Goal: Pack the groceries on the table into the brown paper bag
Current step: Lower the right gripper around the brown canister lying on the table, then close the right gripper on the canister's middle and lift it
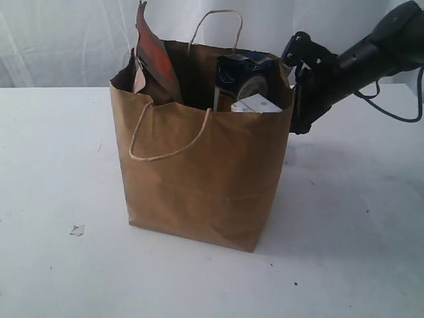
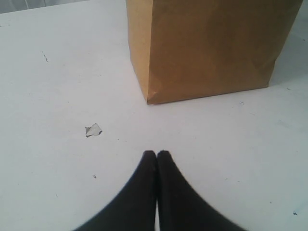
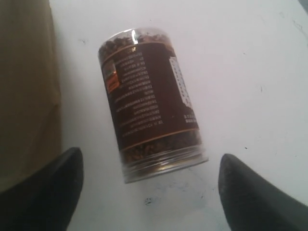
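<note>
The brown paper bag (image 1: 205, 179) stands upright mid-table, its base also showing in the left wrist view (image 2: 207, 48). Out of its mouth stick a brown-orange pouch (image 1: 156, 59), a dark blue packet (image 1: 242, 69) and a small white carton (image 1: 255, 105). A clear jar (image 3: 149, 101) with a dark brown label lies on its side on the white table (image 3: 240, 57), beside the bag's wall (image 3: 24, 86). My right gripper (image 3: 149, 156) hangs open over the jar's near end, a finger on either side and not touching; it sits behind the bag's right edge (image 1: 301, 122). My left gripper (image 2: 156, 154) is shut and empty, well above the table.
A small paper scrap (image 1: 77, 230) lies on the table (image 1: 53, 165) left of the bag, near my left gripper (image 2: 93, 130). A white curtain hangs behind the table. The right arm's cable loops at the far right (image 1: 397, 112).
</note>
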`<state>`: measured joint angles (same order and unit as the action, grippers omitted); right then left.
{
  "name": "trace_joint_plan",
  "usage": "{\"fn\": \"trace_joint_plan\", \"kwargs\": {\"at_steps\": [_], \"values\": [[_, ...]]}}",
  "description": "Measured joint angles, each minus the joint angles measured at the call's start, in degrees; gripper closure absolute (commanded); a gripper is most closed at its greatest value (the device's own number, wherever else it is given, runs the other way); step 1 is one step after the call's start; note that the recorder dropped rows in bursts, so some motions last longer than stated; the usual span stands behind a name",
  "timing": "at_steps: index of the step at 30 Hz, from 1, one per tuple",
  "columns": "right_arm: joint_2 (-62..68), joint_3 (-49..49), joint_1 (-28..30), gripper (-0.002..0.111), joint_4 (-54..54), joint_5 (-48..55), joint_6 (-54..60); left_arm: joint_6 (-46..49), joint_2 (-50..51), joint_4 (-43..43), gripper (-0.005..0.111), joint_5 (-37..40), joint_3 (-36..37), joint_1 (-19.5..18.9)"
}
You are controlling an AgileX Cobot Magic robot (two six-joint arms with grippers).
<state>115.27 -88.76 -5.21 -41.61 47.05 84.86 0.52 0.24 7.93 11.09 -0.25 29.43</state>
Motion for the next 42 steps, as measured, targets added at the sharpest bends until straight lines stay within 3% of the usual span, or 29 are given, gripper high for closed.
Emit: {"fn": "trace_joint_plan", "kwargs": {"at_steps": [36,38,42], "values": [[12.5,-5.4,-3.4,0.037,-2.7,-6.0,10.8,0.0,0.0,0.0,0.107,0.0,0.0,0.0],[13.0,-5.6,-3.4,0.041,-3.3,-6.0,10.8,0.0,0.0,0.0,0.107,0.0,0.0,0.0],[13.6,-6.0,-3.4,0.059,-4.4,-5.9,10.8,0.0,0.0,0.0,0.107,0.0,0.0,0.0]]}}
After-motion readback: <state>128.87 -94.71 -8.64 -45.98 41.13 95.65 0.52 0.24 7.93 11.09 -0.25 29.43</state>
